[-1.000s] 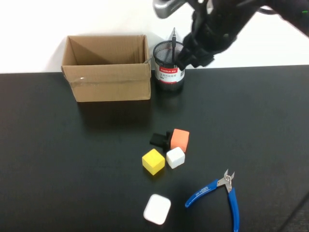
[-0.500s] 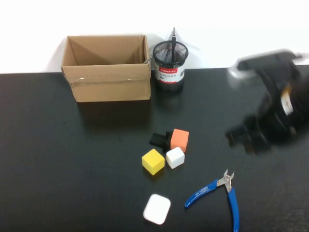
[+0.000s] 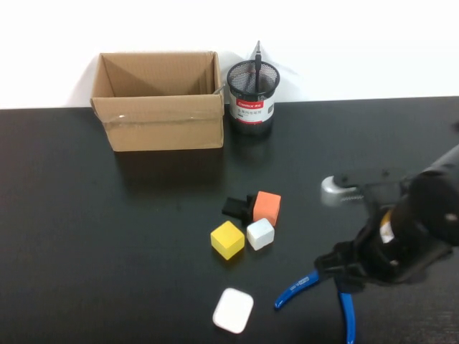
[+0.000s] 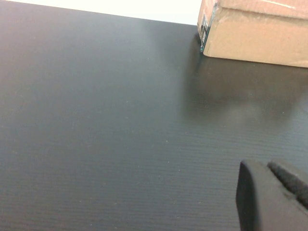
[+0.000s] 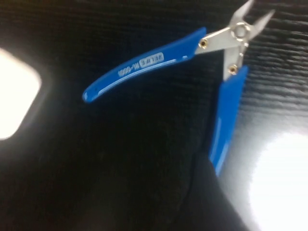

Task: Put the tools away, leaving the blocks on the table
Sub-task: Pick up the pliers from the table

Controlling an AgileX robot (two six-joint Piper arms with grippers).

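Right gripper (image 3: 343,266) – over the pliers (image 3: 295,288), poised to lift them; jaw width unclear, nothing held. Left gripper (image 4: 272,202) – parked near the box (image 4: 255,31).

Bare table (image 3: 86,236) lies left of the blocks (image 3: 247,222); right claw (image 3: 344,276) crowds the pliers (image 3: 297,289).

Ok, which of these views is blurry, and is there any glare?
High view: evenly lit and sharp except the right gripper, motion-smeared over the pliers. Right wrist view: pliers fairly sharp, gripper soft, blown-out white patches either side of the pliers. Left wrist view: crisp; the box casts a soft shadow on the table, left gripper dark in the corner.
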